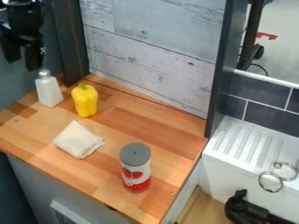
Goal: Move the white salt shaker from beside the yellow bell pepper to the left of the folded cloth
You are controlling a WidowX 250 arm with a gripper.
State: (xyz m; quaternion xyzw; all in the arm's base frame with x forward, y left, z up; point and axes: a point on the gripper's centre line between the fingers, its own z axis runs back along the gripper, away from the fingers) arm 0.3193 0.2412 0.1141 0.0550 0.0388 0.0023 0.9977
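At the upper left, the black gripper [22, 53] hangs in front of the dark wall, its two fingers apart with nothing between them. Below and to its right, a white shaker bottle [49, 91] with a metallic top stands upright on the wooden counter [153, 124]. Right beside the bottle is a yellow bell pepper [85, 101] with a green stem, upright. A folded cream cloth [78, 140] lies nearer the front edge. Farther right stands a can [135, 168] with a grey lid and a white and red side showing tomatoes.
Whitewashed wood panelling [153, 48] backs the counter between dark posts [225, 65]. At the right is a white ridged drainboard [234, 142], with metal rings [270, 181] near its edge. A black curved fixture [238, 209] sits at the lower right.
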